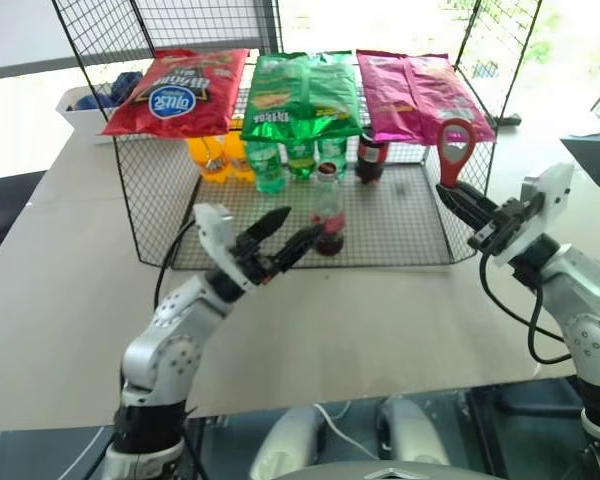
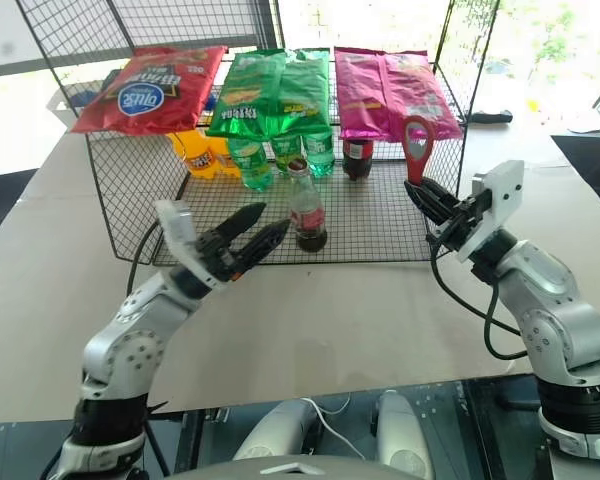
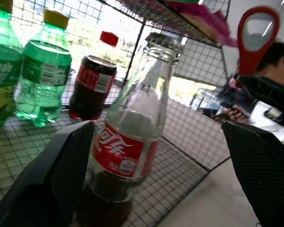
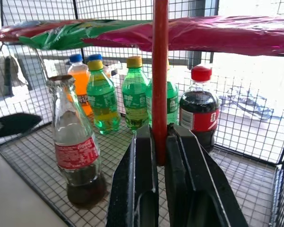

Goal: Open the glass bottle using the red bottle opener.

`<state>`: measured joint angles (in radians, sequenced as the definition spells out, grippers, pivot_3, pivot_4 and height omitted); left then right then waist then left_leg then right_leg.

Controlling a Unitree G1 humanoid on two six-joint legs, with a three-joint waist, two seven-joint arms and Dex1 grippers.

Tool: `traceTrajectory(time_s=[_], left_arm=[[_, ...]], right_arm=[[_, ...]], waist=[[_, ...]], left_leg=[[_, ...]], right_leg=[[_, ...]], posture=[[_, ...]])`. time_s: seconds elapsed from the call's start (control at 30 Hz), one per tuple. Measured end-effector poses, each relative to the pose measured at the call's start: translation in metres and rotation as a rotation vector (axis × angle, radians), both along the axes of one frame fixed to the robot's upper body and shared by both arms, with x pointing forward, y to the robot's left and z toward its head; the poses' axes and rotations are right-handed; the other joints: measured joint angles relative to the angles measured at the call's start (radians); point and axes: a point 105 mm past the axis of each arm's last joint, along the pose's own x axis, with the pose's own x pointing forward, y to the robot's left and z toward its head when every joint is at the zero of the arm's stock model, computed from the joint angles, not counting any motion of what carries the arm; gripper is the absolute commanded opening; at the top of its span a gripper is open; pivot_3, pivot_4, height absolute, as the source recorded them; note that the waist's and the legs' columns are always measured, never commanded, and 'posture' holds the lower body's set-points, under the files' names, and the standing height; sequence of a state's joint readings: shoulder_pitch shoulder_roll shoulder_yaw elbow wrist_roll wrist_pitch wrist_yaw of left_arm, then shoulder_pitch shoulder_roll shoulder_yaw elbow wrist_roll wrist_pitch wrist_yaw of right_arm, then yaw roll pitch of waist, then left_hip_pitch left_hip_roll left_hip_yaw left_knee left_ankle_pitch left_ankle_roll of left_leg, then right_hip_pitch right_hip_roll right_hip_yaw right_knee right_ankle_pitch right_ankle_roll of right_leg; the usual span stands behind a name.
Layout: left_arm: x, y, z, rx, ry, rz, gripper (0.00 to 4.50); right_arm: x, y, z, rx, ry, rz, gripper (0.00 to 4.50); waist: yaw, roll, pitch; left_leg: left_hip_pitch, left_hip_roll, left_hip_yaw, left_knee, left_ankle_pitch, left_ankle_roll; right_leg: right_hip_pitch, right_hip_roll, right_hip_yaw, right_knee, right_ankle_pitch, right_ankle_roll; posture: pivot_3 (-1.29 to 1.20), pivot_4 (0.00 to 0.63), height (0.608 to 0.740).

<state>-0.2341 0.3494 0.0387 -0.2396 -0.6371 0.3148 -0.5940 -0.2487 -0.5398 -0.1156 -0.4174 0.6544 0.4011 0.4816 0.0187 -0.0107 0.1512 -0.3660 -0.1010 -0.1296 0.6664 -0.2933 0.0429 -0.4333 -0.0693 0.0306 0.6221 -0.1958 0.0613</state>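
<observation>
The glass bottle point(image 1: 329, 222) stands upright on the wire floor of the rack point(image 1: 400, 240), near its front edge. There is dark cola at the bottom and a red label round its middle. In the wrist views its mouth has a dark metal cap on it.

The left gripper point(image 1: 285, 238) sits just beside the bottle, on its left, with its two black fingers spread wide. It holds nothing.

The right gripper point(image 1: 458, 199) is well off to the right of the bottle, by the rack's right end. Its fingers are pressed tight on the handle of the red bottle opener point(image 1: 454, 148), which sticks up with its round ring on top.

Behind the bottle are green soda bottles point(image 1: 300, 158), orange ones point(image 1: 212, 155) and a darker cola bottle point(image 1: 370, 156). Three snack bags point(image 1: 300, 95) lie on the rack's top shelf: red, green and pink.
</observation>
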Motion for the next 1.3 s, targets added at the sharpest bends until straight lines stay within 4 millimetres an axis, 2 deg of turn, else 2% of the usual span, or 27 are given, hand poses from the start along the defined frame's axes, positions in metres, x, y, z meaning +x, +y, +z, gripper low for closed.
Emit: traceTrajectory(time_s=[0.17, 0.4, 0.77, 0.87, 0.93, 0.97, 1.17, 1.3], left_arm=[[0.029, -0.013, 0.003, 0.068, -0.117, 0.059, 4.46], [0.044, -0.02, -0.01, 0.122, -0.146, 0.035, 4.46], [0.06, -0.038, -0.01, 0.148, -0.179, -0.006, 4.46], [0.06, -0.042, -0.01, 0.146, -0.185, -0.02, 3.7], [0.06, -0.045, -0.012, 0.15, -0.181, -0.037, 2.7], [0.06, -0.045, -0.012, 0.151, -0.182, -0.04, 2.48], [0.054, -0.045, -0.012, 0.166, -0.183, -0.054, 2.51], [0.036, -0.043, -0.01, 0.175, -0.175, -0.105, 2.51]], right_arm=[[0.0, 0.017, -0.005, 0.008, -0.024, 0.016, 0.0], [-0.009, 0.045, -0.003, 0.038, -0.049, 0.061, 0.0], [-0.014, 0.047, -0.018, -0.009, -0.05, 0.024, 0.0], [-0.015, 0.048, -0.021, -0.012, -0.052, 0.029, 0.0], [-0.016, 0.049, -0.021, -0.016, -0.063, 0.029, 0.0], [-0.016, 0.05, -0.021, -0.016, -0.065, 0.028, 0.0], [-0.015, 0.05, -0.022, -0.024, -0.069, 0.024, 0.0], [-0.014, 0.049, -0.022, -0.033, -0.081, 0.007, 0.0]], waist=[[-0.003, 0.0, 0.0], [-0.005, 0.0, 0.0], [-0.005, 0.0, 0.0], [-0.006, 0.0, 0.0], [-0.005, 0.0, 0.0], [-0.006, 0.0, 0.0], [-0.007, 0.0, 0.0], [-0.008, 0.0, 0.0]], left_leg=[[0.0, 0.0, 0.0, 0.0, 0.0, 0.0], [0.0, -0.001, -0.001, 0.0, 0.0, 0.0], [-0.001, -0.001, -0.002, 0.002, 0.0, 0.0], [-0.001, -0.001, -0.002, 0.002, 0.0, 0.0], [0.0, -0.001, -0.002, 0.002, 0.0, 0.0], [0.0, -0.001, -0.002, 0.002, 0.0, 0.0], [-0.001, -0.001, -0.002, 0.002, 0.0, 0.0], [-0.001, -0.001, -0.002, 0.002, 0.0, 0.0]], right_leg=[[0.0, 0.0, 0.0, 0.0, 0.0, 0.0], [0.0, 0.0, 0.0, 0.0, 0.0, 0.0], [0.0, 0.001, -0.002, 0.001, 0.0, 0.0], [0.0, 0.001, -0.002, 0.001, 0.0, 0.0], [0.0, 0.001, -0.002, 0.002, 0.0, 0.0], [0.0, 0.001, -0.002, 0.002, 0.0, 0.0], [0.0, 0.003, -0.001, 0.002, 0.0, 0.0], [-0.002, 0.003, -0.001, 0.002, 0.0, 0.0]], posture=[[0.0, 0.15, 0.734], [0.0, 0.15, 0.734], [0.0, 0.15, 0.734], [0.0, 0.15, 0.734], [0.0, 0.15, 0.734], [0.0, 0.15, 0.734], [0.0, 0.15, 0.734], [0.0, 0.15, 0.734]])
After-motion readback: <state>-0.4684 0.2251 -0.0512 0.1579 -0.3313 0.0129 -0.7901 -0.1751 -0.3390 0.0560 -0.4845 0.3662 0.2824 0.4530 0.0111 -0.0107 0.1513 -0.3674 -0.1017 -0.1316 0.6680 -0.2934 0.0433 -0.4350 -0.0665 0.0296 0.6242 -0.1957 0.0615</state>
